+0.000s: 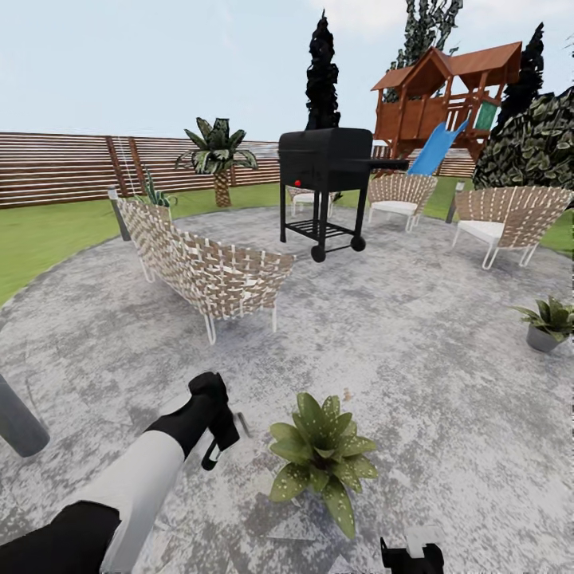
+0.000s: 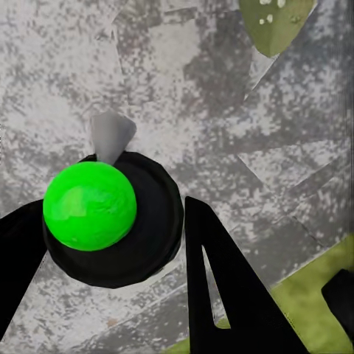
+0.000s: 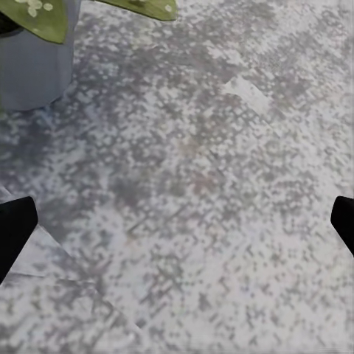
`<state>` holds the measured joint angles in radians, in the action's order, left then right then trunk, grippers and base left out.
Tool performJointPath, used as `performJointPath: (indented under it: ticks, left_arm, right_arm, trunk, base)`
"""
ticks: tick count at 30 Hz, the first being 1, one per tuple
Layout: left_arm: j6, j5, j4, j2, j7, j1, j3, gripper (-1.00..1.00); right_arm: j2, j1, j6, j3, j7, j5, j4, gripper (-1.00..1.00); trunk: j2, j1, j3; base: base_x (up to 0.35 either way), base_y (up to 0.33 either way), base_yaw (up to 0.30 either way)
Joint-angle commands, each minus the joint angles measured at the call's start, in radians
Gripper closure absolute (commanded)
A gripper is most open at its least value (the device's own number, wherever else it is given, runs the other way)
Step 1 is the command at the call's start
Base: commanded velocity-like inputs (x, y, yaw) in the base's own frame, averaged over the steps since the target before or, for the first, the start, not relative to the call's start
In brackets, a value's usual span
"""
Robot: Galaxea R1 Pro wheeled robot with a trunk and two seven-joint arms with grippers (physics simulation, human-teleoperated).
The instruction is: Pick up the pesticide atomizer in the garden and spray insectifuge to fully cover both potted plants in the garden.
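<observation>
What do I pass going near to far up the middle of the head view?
Near potted plant → woven loveseat → black grill → wooden slat fence.

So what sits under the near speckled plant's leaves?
Grey paved patio surrounds the speckled green rosette plant. The right wrist view shows its small grey pot; in the head view, leaves cover the pot.

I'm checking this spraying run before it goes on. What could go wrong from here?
The left gripper holds the pesticide atomizer between its fingers, aimed mostly at bare patio, so spray may miss the near potted plant.

The far potted plant stands well off to the right and could be left uncovered.

The right gripper hangs open close to the near pot and might knock it.
</observation>
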<state>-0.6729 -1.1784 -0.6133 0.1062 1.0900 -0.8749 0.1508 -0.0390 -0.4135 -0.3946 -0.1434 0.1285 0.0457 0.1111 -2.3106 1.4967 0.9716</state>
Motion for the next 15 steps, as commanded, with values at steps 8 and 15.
performJointPath:
  ticks: [8,15]
  left_arm:
    - [-0.011,-0.041,0.002,0.003,0.032,0.001,0.085,1.00]
    - [-0.009,-0.039,0.000,0.003,0.082,-0.001,0.118,1.00]
  right_arm:
    - [0.001,-0.001,-0.002,-0.008,0.004,0.005,-0.002,-1.00]
    - [0.001,-0.001,-0.003,-0.008,0.005,0.005,-0.002,-1.00]
  trunk:
    - [0.000,0.000,0.001]
    - [0.000,0.000,0.001]
  base:
    - [0.000,0.000,-0.260]
    - [0.000,0.000,-0.279]
